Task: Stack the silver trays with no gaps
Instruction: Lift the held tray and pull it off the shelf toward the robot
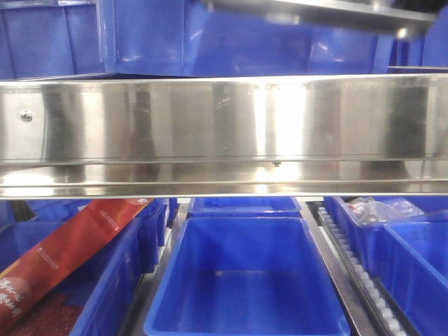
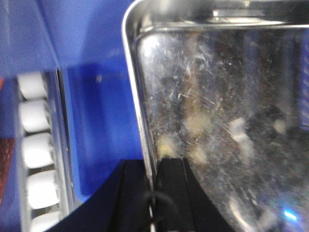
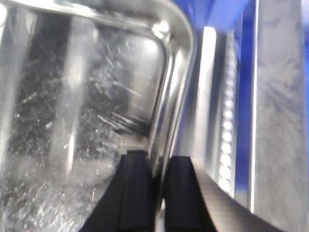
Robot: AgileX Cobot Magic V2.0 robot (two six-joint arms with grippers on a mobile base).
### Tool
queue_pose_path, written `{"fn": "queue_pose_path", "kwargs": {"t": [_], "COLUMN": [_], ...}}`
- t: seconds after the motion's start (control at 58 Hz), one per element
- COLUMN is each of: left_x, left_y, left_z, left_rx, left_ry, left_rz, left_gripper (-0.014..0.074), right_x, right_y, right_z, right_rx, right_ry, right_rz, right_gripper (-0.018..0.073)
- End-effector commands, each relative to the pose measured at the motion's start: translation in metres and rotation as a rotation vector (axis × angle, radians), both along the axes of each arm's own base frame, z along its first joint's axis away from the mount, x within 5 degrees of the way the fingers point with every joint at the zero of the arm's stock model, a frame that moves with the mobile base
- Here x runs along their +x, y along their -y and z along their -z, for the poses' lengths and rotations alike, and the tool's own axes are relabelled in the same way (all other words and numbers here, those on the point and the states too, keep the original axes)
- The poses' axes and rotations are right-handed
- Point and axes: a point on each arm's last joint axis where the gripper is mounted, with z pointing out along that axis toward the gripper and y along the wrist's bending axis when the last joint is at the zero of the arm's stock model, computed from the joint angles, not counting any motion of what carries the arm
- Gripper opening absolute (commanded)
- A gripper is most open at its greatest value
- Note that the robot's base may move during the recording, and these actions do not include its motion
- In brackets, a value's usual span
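Note:
One silver tray [image 1: 322,14] shows edge-on at the top of the front view, slightly tilted, in front of the upper blue bins; neither gripper is visible there. In the left wrist view my left gripper [image 2: 152,166] is shut on the left rim of this silver tray [image 2: 217,121], one black finger inside the rim and one outside. In the right wrist view my right gripper [image 3: 159,162] pinches the right rim of the silver tray [image 3: 87,96] in the same way. The tray's scratched inner floor looks bare. I see no other silver tray.
A broad steel band [image 1: 224,133] with screws crosses the front view. Blue bins [image 1: 245,280] sit below it, one holding a red package [image 1: 70,245]. A blue bin [image 2: 96,106] lies under the tray's left edge. White roller tracks [image 2: 34,145] [image 3: 227,135] run alongside.

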Motion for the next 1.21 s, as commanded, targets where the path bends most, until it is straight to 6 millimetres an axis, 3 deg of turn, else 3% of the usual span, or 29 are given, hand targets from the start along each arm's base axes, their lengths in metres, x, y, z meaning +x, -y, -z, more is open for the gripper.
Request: {"fn": "queue_pose_path", "kwargs": {"t": [0.0,0.19,0.466,0.724,1.19], "left_x": [-0.011,-0.017,-0.01,-0.004,-0.004], "left_y": [-0.013,-0.023,-0.021,-0.02,-0.02], "left_z": [-0.031,-0.057,-0.077,-0.094,-0.094], "left_rx": [-0.014,-0.05,-0.12,-0.158,-0.157], "left_ry": [0.107,0.245,0.459,0.647,0.654], "left_rz": [0.005,0.003,0.029,0.057,0.058], "left_gripper": [-0.002,-0.002,-0.002,-0.002,-0.002], "right_x": [-0.01,-0.015,-0.008,-0.003,-0.003], "right_y": [0.005,0.006,0.006,0.007,0.007], "right_z": [-0.02,-0.056,-0.103,-0.113,-0.114], "right_rx": [-0.076,-0.072,-0.059,-0.053,-0.053], "right_ry": [0.062,0.208,0.5,0.623,0.627], "right_rz": [-0.026,-0.016,0.013,0.029,0.03], "right_gripper": [-0.0079,-0.0079,-0.0079,-0.0079,-0.0079]}}
